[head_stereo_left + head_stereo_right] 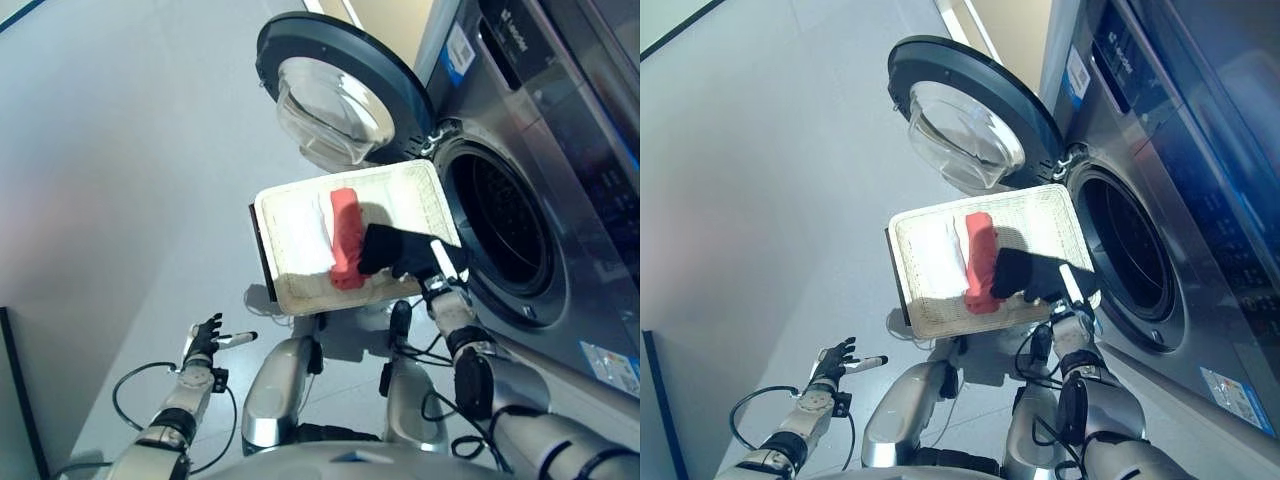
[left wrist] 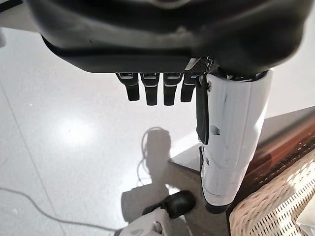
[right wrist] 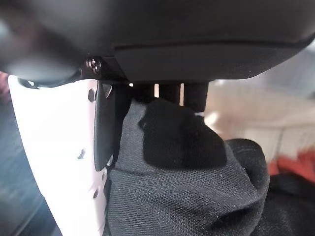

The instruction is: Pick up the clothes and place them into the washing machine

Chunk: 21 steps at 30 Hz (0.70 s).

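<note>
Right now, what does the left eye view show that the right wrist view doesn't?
Only the left eye view: the washer with its door open, the white cloth in the basket, and the idle left hand. Only the right wrist view: the weave close up. Both: the right hand gripping the black cloth.
</note>
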Tool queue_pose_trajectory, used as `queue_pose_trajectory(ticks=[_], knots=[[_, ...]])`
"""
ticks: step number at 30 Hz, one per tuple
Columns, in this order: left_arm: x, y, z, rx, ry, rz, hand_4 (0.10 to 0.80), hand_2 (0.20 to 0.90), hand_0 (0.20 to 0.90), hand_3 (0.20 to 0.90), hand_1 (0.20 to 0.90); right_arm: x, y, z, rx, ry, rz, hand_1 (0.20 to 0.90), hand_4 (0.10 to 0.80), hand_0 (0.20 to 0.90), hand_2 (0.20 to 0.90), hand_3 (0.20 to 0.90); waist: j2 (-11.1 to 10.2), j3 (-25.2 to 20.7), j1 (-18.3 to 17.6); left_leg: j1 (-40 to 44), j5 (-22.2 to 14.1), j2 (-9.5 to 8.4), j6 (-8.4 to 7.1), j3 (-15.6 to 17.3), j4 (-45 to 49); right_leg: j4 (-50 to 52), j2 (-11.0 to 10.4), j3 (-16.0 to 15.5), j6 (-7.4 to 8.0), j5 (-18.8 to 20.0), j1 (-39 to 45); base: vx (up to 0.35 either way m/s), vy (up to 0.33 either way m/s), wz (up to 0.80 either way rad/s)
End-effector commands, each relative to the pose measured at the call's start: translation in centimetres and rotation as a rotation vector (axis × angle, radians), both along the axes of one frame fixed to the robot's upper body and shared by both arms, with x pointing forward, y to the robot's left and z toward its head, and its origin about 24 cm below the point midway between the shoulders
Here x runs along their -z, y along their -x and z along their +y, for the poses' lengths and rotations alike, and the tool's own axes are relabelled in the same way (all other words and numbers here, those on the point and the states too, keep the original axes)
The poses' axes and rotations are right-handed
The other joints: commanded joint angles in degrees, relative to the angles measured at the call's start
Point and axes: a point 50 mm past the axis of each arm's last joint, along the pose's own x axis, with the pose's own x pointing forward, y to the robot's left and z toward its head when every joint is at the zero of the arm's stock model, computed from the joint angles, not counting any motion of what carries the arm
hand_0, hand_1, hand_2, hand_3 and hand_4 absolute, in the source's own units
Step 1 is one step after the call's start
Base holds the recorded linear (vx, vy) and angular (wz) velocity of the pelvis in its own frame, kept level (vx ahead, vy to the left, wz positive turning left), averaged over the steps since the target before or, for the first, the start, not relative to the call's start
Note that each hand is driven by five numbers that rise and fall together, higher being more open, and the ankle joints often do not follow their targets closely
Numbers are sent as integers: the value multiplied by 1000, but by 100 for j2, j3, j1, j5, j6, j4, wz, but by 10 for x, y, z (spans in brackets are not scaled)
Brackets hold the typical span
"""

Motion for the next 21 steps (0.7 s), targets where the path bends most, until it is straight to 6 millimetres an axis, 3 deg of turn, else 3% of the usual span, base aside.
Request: queue_pose_trajectory(ticks=[1, 13, 16, 20, 21], knots=[[8, 8, -10, 24, 1, 41, 800, 900, 900, 900, 900, -41, -20, -23, 104, 15, -185, 200, 300, 200, 200, 200, 820, -101, -42, 178, -62, 481, -882, -524, 395, -14, -542, 69, -81, -264, 512, 0, 0, 0], [13, 14, -17, 45, 18, 57, 800, 900, 900, 900, 900, -35, -9, -38, 224, -34, -206, 200, 300, 200, 200, 200, 854, -307, -215, 194, -59, 467, -991, -556, 498, -14, -580, 118, -74, -234, 497, 10, 0, -4], [14, 15, -20, 54, 29, 62, 800, 900, 900, 900, 900, -40, -8, -46, 267, -43, -225, 200, 300, 200, 200, 200, 988, -360, -283, 209, -67, 438, -1025, -563, 505, -14, -633, 124, -49, -253, 477, 30, 41, -2], [16, 18, -29, 87, 50, 75, 800, 900, 900, 900, 900, -62, -17, -53, 305, -43, -304, 200, 300, 200, 200, 200, 1407, -349, -420, 237, -50, 387, -1023, -544, 499, -14, -741, 111, -22, -270, 390, 24, 65, -2], [16, 18, -29, 88, 51, 74, 800, 900, 900, 900, 900, -63, -17, -54, 306, -41, -305, 200, 300, 200, 200, 200, 1419, -344, -420, 236, -51, 389, -1021, -543, 499, -14, -740, 112, -20, -268, 389, 33, 102, -9]])
